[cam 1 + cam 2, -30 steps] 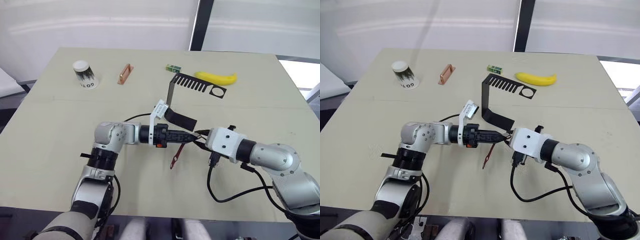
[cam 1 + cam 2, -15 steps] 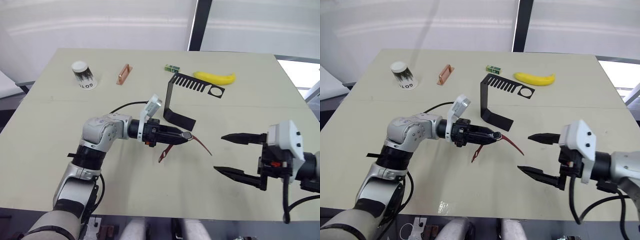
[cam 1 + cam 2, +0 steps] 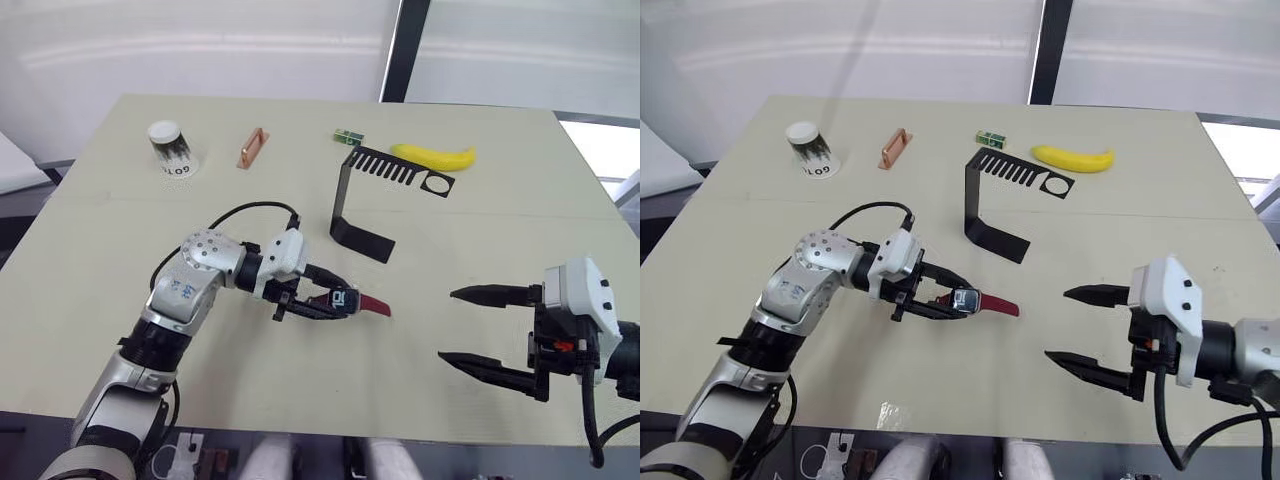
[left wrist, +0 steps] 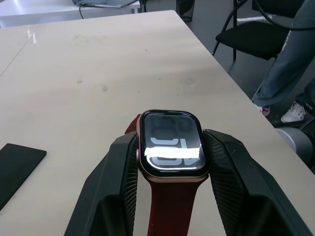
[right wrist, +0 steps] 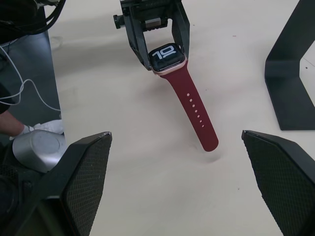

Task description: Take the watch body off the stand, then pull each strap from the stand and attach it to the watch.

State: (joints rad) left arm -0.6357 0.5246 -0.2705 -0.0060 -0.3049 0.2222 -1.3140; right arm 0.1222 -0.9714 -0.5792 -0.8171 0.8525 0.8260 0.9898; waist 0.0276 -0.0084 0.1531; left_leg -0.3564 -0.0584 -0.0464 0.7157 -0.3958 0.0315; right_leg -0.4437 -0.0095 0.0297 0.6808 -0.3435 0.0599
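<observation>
Watch body [image 4: 171, 142] now faces up in the closed left hand [image 3: 318, 302], seemingly lower; right hand [image 3: 492, 332] gapes empty.

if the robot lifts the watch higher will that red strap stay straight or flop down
Probably flop: the strap looks thin and rubbery, and its free end lies on the table. It likely weighs little, so the left gripper, shut on the watch body, should hold. The swinging tail might brush the stand.

Stand [image 3: 358, 200] behind watch body [image 3: 342, 298]
</observation>
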